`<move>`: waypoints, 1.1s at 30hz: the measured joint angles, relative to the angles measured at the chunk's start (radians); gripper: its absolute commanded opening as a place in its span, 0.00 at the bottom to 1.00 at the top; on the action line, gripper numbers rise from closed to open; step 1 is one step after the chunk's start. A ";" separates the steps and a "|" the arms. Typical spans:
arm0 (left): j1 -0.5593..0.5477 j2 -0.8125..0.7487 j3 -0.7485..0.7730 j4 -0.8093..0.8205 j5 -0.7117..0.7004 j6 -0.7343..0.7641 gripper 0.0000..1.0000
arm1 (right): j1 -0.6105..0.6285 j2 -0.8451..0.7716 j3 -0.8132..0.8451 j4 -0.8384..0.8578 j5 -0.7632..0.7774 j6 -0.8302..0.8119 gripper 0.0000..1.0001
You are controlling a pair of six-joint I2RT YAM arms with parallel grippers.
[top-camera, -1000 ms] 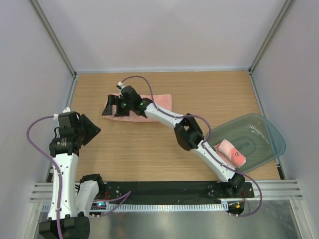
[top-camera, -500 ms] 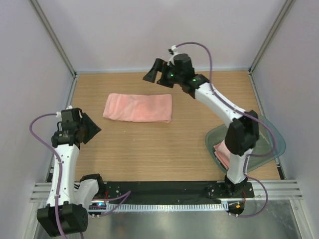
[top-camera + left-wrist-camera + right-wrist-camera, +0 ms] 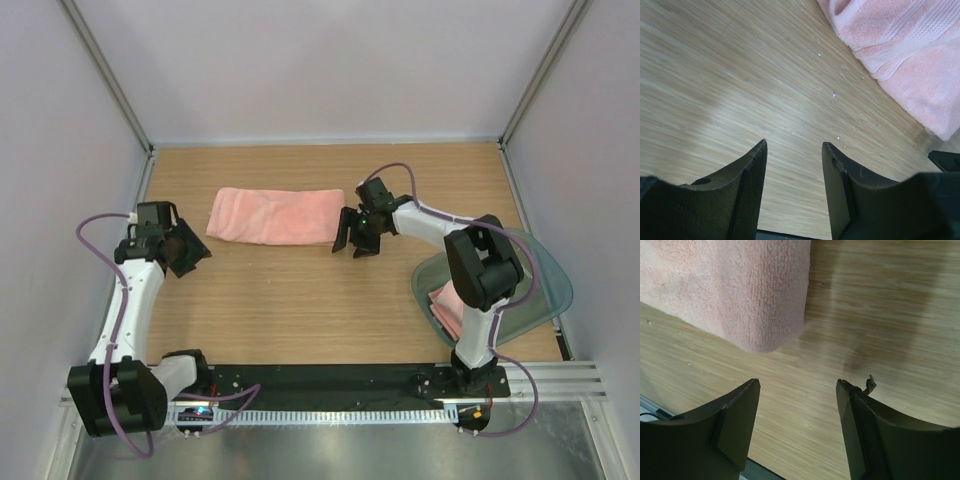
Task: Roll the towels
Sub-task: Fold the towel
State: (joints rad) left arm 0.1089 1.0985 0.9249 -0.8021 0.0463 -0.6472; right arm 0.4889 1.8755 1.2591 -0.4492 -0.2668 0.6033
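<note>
Beside the towel point(image 3: 275, 215) now, right jaws

You are looking down on a light oak-grain wooden tabletop point(image 3: 290, 300), boxed in by plain pale grey panel walls at the back point(image 3: 320, 70), on your left point(image 3: 50, 150) and on your right point(image 3: 600, 150). Slim aluminium frame posts point(image 3: 107, 75) run up the two far corners. Along your near edge lie a flat black mounting plate point(image 3: 330, 378), a ribbed aluminium rail point(image 3: 560, 380) and a brushed grey metal sheet point(image 3: 350, 450). The light is even and soft. Up close, you can see tiny white specks point(image 3: 834, 94) on the wood.
</note>
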 measured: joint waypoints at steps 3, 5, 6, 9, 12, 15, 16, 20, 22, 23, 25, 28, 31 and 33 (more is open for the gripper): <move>-0.006 0.004 0.002 0.001 0.000 0.000 0.49 | 0.001 0.031 0.000 0.019 -0.010 0.001 0.68; -0.009 0.004 0.002 0.001 0.000 0.001 0.49 | 0.001 0.039 0.000 0.039 -0.011 0.002 0.68; -0.009 0.004 0.002 0.001 0.000 0.002 0.49 | 0.001 0.043 0.000 0.050 -0.011 0.003 0.68; -0.010 0.004 0.002 0.001 -0.001 0.005 0.49 | 0.000 0.053 0.000 0.085 -0.014 0.010 0.69; -0.011 0.004 0.002 0.001 -0.001 0.009 0.48 | -0.005 0.060 0.000 0.124 -0.024 0.032 0.71; -0.011 0.004 -0.002 0.003 -0.001 0.020 0.49 | -0.017 0.060 0.000 0.174 -0.034 0.057 0.75; -0.011 0.004 -0.005 0.004 -0.001 0.023 0.49 | -0.022 0.060 0.000 0.187 -0.035 0.062 0.76; -0.011 0.009 -0.010 0.006 -0.001 0.027 0.49 | -0.033 0.067 0.009 0.202 -0.035 0.076 0.74; -0.011 0.014 -0.010 0.008 -0.001 0.028 0.48 | -0.037 0.086 0.031 0.203 -0.035 0.080 0.70; -0.011 0.018 -0.010 0.010 -0.001 0.028 0.48 | -0.037 0.095 0.040 0.203 -0.034 0.080 0.58; -0.011 0.023 -0.010 0.013 -0.001 0.029 0.48 | -0.037 0.120 0.053 0.208 -0.035 0.081 0.47; -0.011 0.029 -0.010 0.015 -0.001 0.030 0.48 | -0.037 0.144 0.055 0.206 -0.035 0.081 0.28; -0.011 0.031 -0.010 0.022 -0.001 0.031 0.48 | -0.037 0.146 0.051 0.205 -0.035 0.077 0.17; -0.011 0.036 -0.010 0.026 -0.001 0.031 0.48 | -0.037 0.142 0.042 0.204 -0.031 0.059 0.15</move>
State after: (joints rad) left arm 0.0982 1.1343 0.9154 -0.7761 0.0456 -0.6163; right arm 0.4515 2.0174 1.3010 -0.2455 -0.2977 0.6624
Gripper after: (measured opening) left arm 0.482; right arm 0.183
